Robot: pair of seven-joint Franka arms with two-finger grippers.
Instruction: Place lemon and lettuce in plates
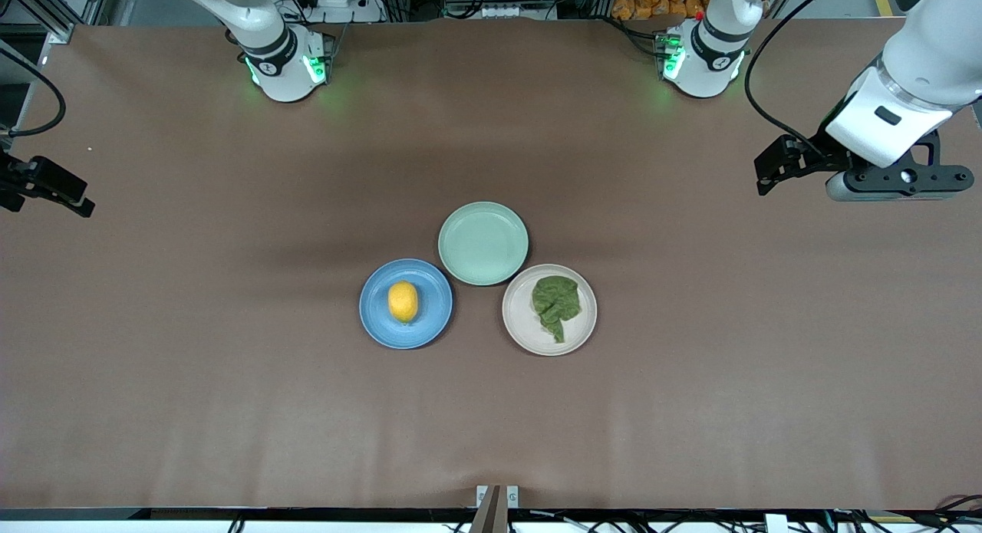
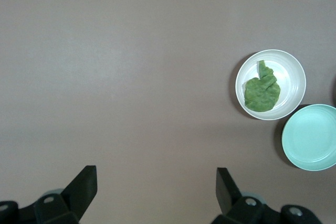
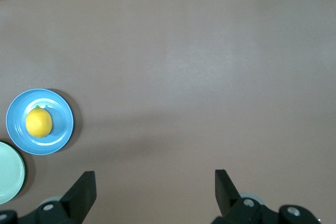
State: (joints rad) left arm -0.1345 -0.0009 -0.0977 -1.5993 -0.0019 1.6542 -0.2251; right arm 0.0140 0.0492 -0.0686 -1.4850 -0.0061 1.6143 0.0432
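Two hands, the left hand [image 2: 152,192] and right hand [image 3: 152,190], hang wide open, holding nothing. The lemon [image 1: 403,301] sits in the blue plate [image 1: 380,326]. At its 3 o'clock, the lettuce [image 1: 556,303] lies in the beige plate [image 1: 522,330].

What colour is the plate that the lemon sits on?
Blue. The plate under the lemon shows best in the right wrist view.
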